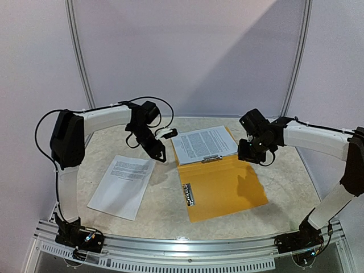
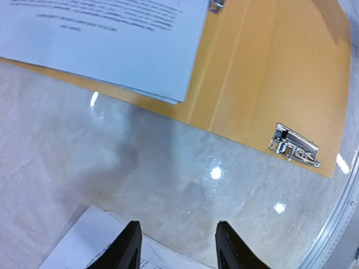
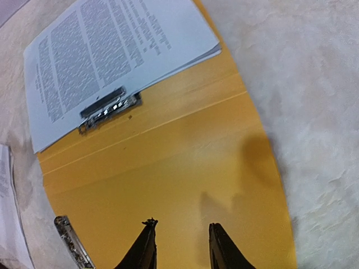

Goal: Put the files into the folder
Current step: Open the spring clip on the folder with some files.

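Two paper lots: one loose, one already in the folder.
Loose files: white printed paper sheets (image 1: pixel 121 185) lie flat on the pale marbled table (image 1: pixel 165 213), left of the folder and apart from it.
Left hand: the left arm's black two-finger hand (image 1: pixel 161 154) hangs above the table between the loose sheets and the folder; fingers (image 2: pixel 126 246) parted to a middling gap, nothing between them, touching nothing. A corner of the loose sheets shows just below them in the wrist view.
Folder: flat orange-yellow plastic folder (image 1: pixel 224 185) lies open at table centre, with a small metal clip piece (image 1: pixel 189 195) at its left edge.
Filed sheets: a white printed stack (image 1: pixel 202 143) sits on the folder's far half, its near edge under a silver clip (image 3: pixel 108 107).
Right hand: the right arm's black hand (image 1: pixel 250 150) hovers over the bare orange half; fingers (image 3: pixel 145 246) set fairly narrow, empty, clear of the surface.
Handling, judged: paper is light, limp, slick on this table, and lies flat with no raised edge. Likely best taken at a corner or edge, perhaps slid until it overhangs; a mid-sheet pinch would crumple it.
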Tool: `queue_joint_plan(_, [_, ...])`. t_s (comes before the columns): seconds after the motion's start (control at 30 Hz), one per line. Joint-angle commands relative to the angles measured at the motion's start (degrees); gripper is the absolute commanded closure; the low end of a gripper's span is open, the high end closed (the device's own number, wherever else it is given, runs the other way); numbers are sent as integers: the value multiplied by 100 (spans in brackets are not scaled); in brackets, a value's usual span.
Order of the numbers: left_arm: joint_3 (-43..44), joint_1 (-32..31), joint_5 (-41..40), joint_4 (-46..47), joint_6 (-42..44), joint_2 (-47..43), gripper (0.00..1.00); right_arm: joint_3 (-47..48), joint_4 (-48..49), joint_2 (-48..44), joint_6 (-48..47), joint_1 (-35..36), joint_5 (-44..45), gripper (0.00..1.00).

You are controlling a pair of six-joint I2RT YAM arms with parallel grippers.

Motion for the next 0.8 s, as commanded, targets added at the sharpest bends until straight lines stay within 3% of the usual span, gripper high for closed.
queue_joint_plan(0.0, [-232, -67, 190, 546, -538, -232, 53, -364, 790, -182, 980, 825, -563, 66])
queue_joint_plan(0.17, [-479, -413, 257, 1051, -769, -215, 53, -833, 2116, 74, 2194, 1656, -1047, 66])
queue_joint_plan(0.27, [-594, -654, 10, 1293, -747, -145, 52, -894, 2726, 456, 2730, 2002, -1358, 71])
queue_joint_plan(0.5, [-594, -885, -54, 1626, -848, 205, 53, -939, 3247, 1177, 3174, 2291, -1734, 82])
queue_joint_plan(0.77, [-786, -1011, -295, 2008, -834, 467, 54, -1023, 3502, 1475, 3380, 2549, -2044, 85])
